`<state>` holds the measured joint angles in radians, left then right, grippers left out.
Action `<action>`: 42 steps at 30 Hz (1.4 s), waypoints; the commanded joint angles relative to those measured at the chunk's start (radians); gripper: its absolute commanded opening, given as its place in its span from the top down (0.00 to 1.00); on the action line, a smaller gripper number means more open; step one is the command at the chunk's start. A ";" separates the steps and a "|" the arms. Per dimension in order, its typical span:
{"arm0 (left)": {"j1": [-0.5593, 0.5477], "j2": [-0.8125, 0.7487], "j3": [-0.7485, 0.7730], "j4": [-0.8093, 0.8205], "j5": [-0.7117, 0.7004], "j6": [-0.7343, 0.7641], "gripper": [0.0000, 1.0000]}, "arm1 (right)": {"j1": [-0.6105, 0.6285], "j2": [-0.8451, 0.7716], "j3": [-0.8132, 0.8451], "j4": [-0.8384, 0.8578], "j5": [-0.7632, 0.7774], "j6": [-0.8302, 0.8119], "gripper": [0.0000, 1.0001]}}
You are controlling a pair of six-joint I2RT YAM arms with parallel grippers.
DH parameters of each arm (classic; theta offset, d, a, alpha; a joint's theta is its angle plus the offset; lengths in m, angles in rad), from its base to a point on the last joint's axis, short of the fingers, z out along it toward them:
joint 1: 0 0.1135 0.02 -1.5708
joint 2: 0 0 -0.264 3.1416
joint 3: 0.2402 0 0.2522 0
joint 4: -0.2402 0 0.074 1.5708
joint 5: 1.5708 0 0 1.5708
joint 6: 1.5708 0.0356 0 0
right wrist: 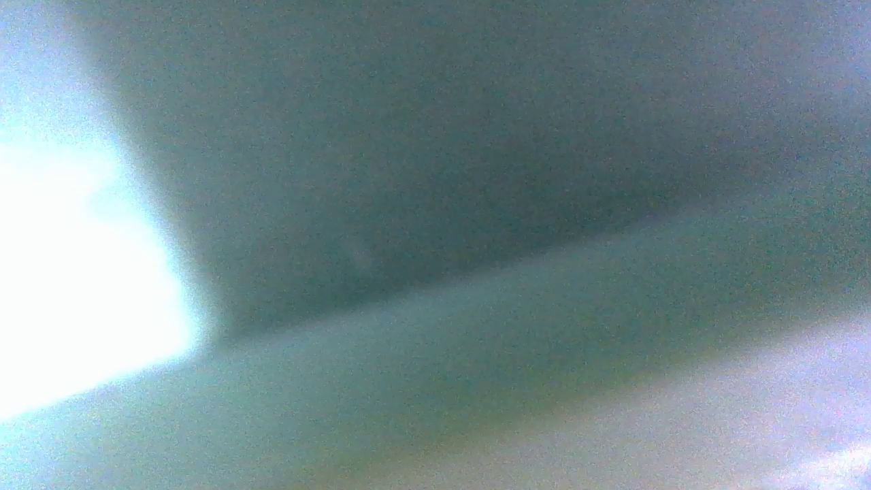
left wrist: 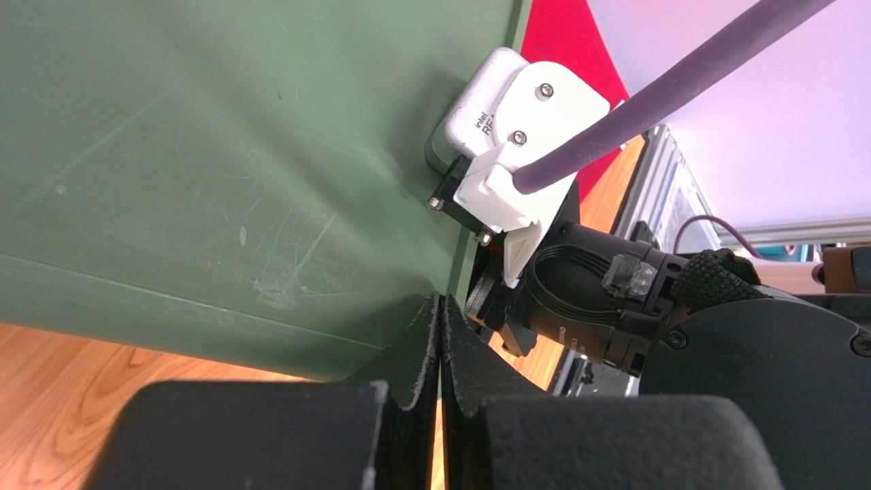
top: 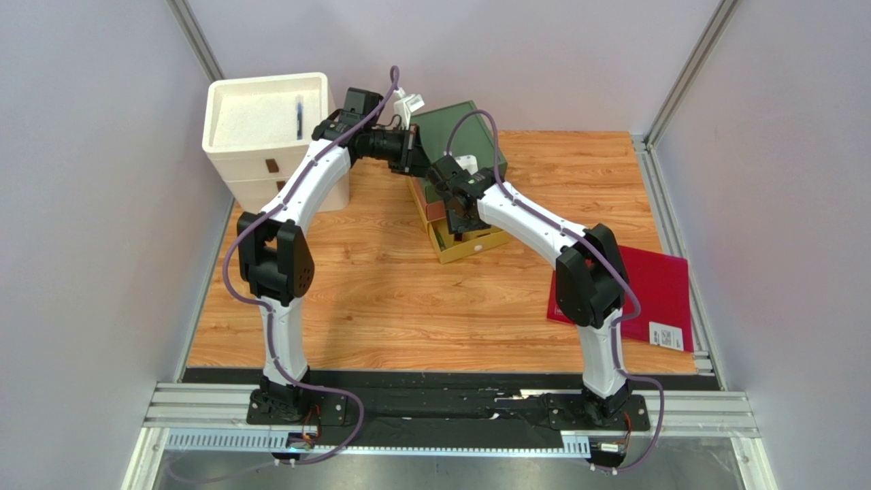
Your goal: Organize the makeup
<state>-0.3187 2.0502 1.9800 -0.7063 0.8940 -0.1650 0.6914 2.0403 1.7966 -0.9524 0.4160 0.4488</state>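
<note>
A drawer box with a dark green top (top: 450,120) stands with its yellow bottom drawer open at the back middle of the table. My left gripper (top: 417,153) is shut on nothing, by the green top's left side; in the left wrist view the fingertips (left wrist: 441,306) are closed together, and the green top (left wrist: 204,153) fills the view. My right gripper (top: 457,214) reaches down to the open yellow drawer, and its jaws are hidden. The right wrist view shows only a blurred green surface (right wrist: 460,204). A slim dark item (top: 299,114) lies in the white box's top tray. The other makeup is hidden.
A white drawer box (top: 261,138) stands at the back left. A flat dark red folder (top: 659,286) lies at the right edge of the wooden table. The right arm's wrist (left wrist: 613,296) sits close beside my left fingers. Grey walls enclose the table.
</note>
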 commanded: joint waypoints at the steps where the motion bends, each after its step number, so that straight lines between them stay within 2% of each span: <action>1: -0.008 0.061 -0.032 -0.173 -0.072 0.061 1.00 | -0.006 -0.048 -0.061 -0.026 -0.005 0.031 0.53; 2: -0.008 0.059 -0.032 -0.170 -0.072 0.059 1.00 | -0.004 -0.069 -0.078 -0.022 -0.006 0.042 0.55; 4: -0.008 0.061 -0.030 -0.167 -0.072 0.058 1.00 | -0.006 -0.133 -0.141 -0.017 -0.022 0.057 0.69; 5: -0.008 0.062 -0.030 -0.167 -0.069 0.058 1.00 | -0.013 -0.156 -0.164 -0.003 -0.034 0.073 0.77; 6: -0.008 0.064 -0.030 -0.163 -0.069 0.056 1.00 | -0.019 -0.202 -0.218 0.006 -0.054 0.082 0.97; 7: -0.008 0.064 -0.029 -0.163 -0.067 0.053 1.00 | -0.029 -0.225 -0.242 0.012 -0.107 0.096 1.00; 12: -0.008 0.065 -0.027 -0.163 -0.069 0.055 1.00 | -0.136 -0.382 -0.431 0.156 -0.354 0.183 1.00; 16: -0.008 0.065 -0.027 -0.167 -0.076 0.058 1.00 | -0.197 -0.514 -0.592 0.285 -0.477 0.228 1.00; 20: -0.008 0.070 -0.020 -0.173 -0.078 0.056 1.00 | -0.263 -0.569 -0.692 0.417 -0.562 0.304 1.00; 21: -0.008 0.073 -0.015 -0.174 -0.078 0.058 1.00 | -0.280 -0.574 -0.716 0.450 -0.626 0.327 1.00; 27: -0.006 0.087 0.028 -0.205 -0.099 0.064 1.00 | -0.415 -0.565 -0.936 0.765 -0.836 0.594 1.00; 29: -0.005 0.090 0.043 -0.214 -0.112 0.061 1.00 | -0.435 -0.528 -0.950 0.826 -0.859 0.642 1.00; 35: 0.000 0.088 0.074 -0.219 -0.141 0.042 1.00 | -0.438 -0.395 -0.864 0.811 -0.884 0.630 1.00; 42: 0.010 0.080 0.069 -0.222 -0.148 0.039 1.00 | -0.438 -0.209 -0.685 0.788 -0.878 0.603 1.00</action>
<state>-0.3191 2.0838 2.0678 -0.7975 0.8543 -0.1680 0.2508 1.7630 1.0008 -0.2077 -0.4397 1.0481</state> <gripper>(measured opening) 0.000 0.002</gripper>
